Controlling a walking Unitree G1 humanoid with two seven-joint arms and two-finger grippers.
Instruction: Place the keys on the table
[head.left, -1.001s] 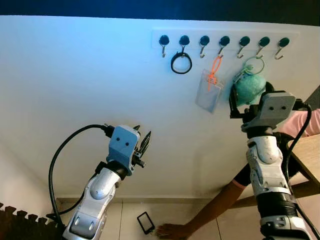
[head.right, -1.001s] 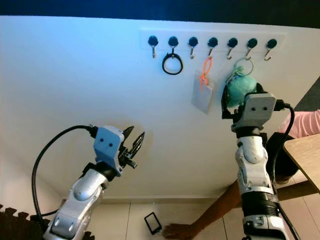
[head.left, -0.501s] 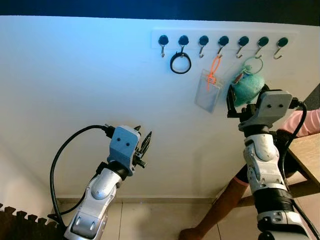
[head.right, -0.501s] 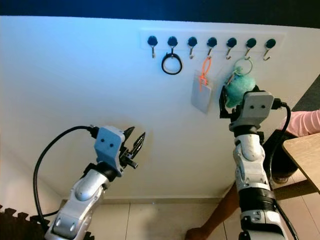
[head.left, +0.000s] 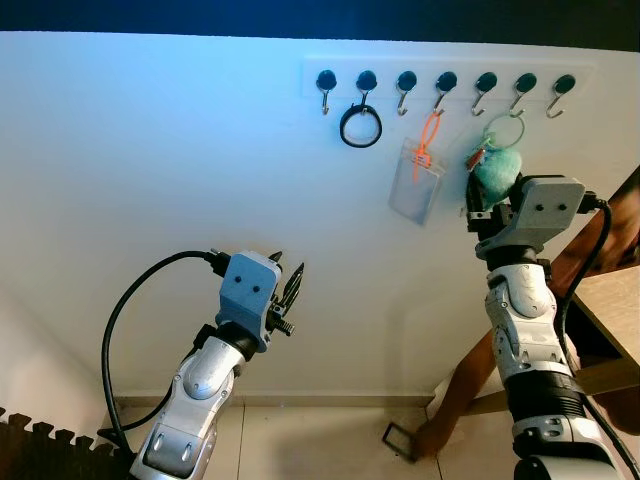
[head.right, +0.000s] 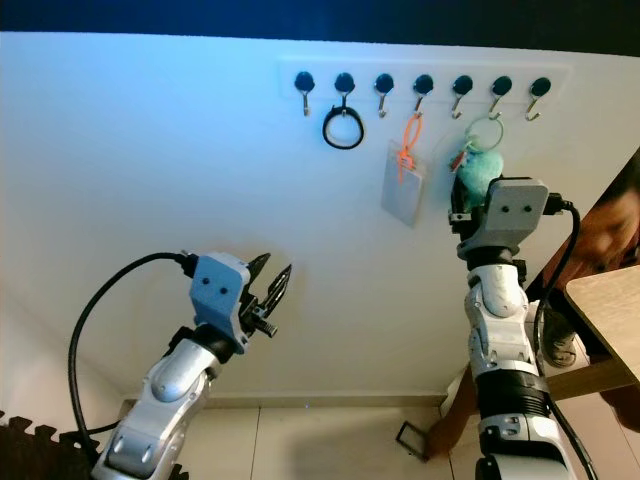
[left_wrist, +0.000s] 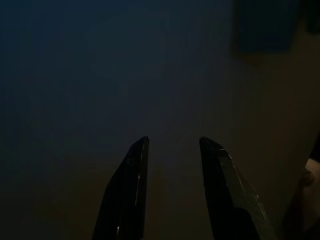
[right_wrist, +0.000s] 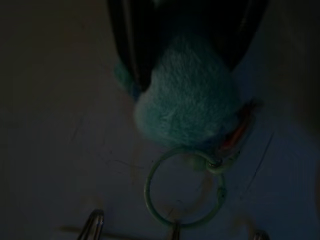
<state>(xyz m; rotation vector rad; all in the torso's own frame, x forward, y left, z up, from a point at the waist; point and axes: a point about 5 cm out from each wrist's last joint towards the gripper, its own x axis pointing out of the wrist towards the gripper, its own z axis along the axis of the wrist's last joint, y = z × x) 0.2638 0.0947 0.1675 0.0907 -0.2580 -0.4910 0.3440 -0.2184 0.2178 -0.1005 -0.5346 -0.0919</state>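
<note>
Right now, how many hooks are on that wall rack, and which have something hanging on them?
7 hooks in one row. The second holds a black ring, the fourth a badge holder, the sixth the teal pom-pom keys.

No text, label, brand or number can be read anywhere in these views.

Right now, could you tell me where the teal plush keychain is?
The teal plush keychain hangs by its ring from the sixth hook from the robot's left, right of the orange-clipped badge holder, between the right gripper's fingers.

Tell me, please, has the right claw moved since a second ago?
Yes. The right claw, gripping the teal plush keychain, has shifted slightly relative to the hook rack.
</note>
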